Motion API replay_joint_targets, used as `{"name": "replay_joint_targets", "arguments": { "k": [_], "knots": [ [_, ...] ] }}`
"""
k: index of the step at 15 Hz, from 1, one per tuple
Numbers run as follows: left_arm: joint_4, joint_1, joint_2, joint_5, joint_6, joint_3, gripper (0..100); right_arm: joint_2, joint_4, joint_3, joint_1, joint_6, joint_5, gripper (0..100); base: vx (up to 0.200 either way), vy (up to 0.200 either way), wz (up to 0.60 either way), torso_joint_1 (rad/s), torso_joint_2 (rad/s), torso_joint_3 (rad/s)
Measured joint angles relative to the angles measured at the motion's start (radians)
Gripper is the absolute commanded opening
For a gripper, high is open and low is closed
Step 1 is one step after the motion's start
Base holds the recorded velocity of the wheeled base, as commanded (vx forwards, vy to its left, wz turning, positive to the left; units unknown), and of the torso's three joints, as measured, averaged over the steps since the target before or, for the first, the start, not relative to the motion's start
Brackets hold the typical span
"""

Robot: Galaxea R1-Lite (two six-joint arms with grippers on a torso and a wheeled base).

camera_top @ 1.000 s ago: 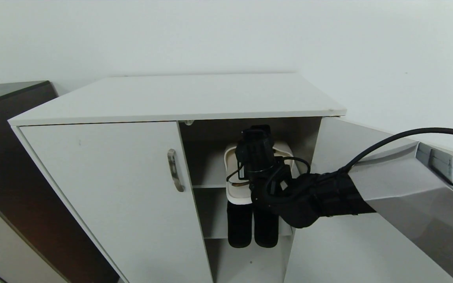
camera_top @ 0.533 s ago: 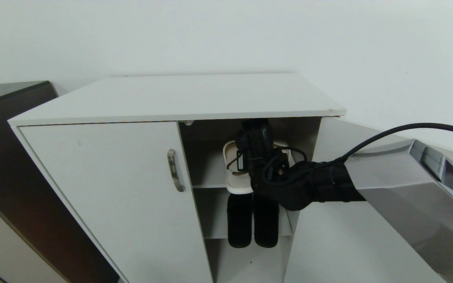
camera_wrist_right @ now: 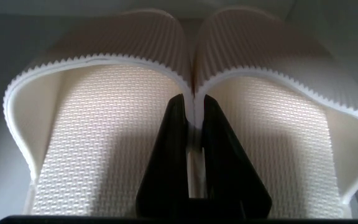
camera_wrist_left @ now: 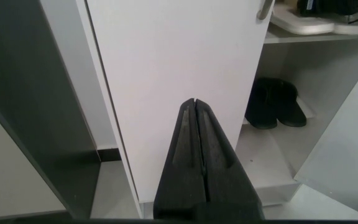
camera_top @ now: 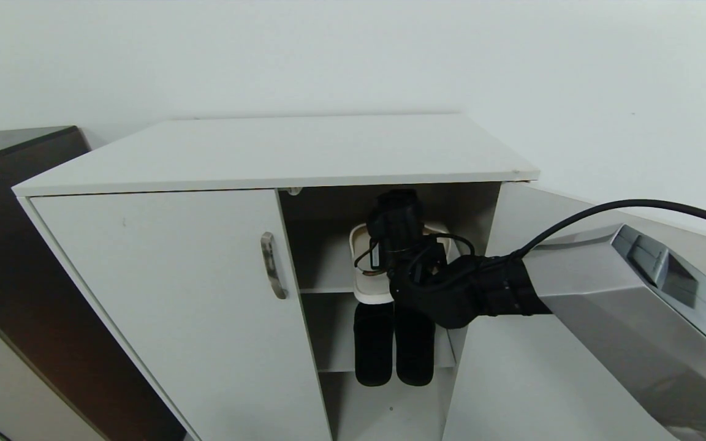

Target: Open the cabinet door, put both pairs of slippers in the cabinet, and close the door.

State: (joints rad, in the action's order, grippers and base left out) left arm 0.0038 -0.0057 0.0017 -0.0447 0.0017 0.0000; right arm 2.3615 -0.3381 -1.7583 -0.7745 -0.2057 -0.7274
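Nearest, in the left wrist view, the left gripper [camera_wrist_left: 194, 109] hangs low in front of the cabinet's closed left door [camera_wrist_left: 166, 62], its two black fingers pressed flat together with nothing between them. Past the door's edge that view takes in the black slippers [camera_wrist_left: 275, 102] side by side on a lower shelf. From the head camera the same pair [camera_top: 393, 346] lies with its heels hanging over the shelf's front edge, under the right arm. The right door [camera_top: 524, 380] stands swung wide open, and the right arm reaches through the opening to the upper shelf [camera_top: 325, 269]. The right wrist view gives the grip itself: the right gripper [camera_wrist_right: 193, 109] is clamped on the white slippers [camera_wrist_right: 104, 155], its fingers [camera_wrist_right: 176, 124] pinching the two adjoining inner edges of the ribbed straps, so both slippers are held as one. The head view places that pair [camera_top: 365, 288] on the upper shelf, heels just over its front edge, directly above the black pair. The left door carries a metal handle [camera_top: 273, 264] near its free edge. The cabinet [camera_top: 279, 153] is white with a flat top; a dark panel [camera_top: 22, 245] stands just beside it on the left, and a pale wall [camera_top: 353, 55] rises behind.
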Motion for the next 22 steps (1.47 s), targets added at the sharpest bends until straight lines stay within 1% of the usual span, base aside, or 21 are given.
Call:
{"name": "replay_joint_targets", "arguments": {
  "k": [9,10,15,18,20,21,22],
  "knots": [
    [0.0,0.0,0.0,0.0,0.0,0.0,0,0.031,-0.004,-0.023,0.003,-0.004,0.0,0,0.0,0.0,0.0,0.0,0.0,0.0],
    [0.0,0.0,0.0,0.0,0.0,0.0,0,0.031,-0.004,-0.023,0.004,-0.004,0.0,100,0.0,0.0,0.0,0.0,0.0,0.0],
    [0.0,0.0,0.0,0.0,0.0,0.0,0,0.02,-0.005,0.011,-0.002,-0.004,-0.014,100,0.0,0.0,0.0,0.0,0.0,0.0],
    [0.0,0.0,0.0,0.0,0.0,0.0,0,-0.026,-0.007,0.088,-0.026,-0.006,-0.038,100,0.0,0.0,0.0,0.0,0.0,0.0],
    [0.0,0.0,0.0,0.0,0.0,0.0,0,-0.086,-0.034,0.187,-0.053,-0.017,-0.087,100,0.0,0.0,0.0,0.0,0.0,0.0],
    [0.0,0.0,0.0,0.0,0.0,0.0,0,-0.131,-0.058,0.263,-0.075,-0.021,-0.106,0,0.0,0.0,0.0,0.0,0.0,0.0],
    [0.0,0.0,0.0,0.0,0.0,0.0,0,-0.185,-0.084,0.35,-0.101,-0.024,-0.118,0,0.0,0.0,0.0,0.0,0.0,0.0]
  ]
}}
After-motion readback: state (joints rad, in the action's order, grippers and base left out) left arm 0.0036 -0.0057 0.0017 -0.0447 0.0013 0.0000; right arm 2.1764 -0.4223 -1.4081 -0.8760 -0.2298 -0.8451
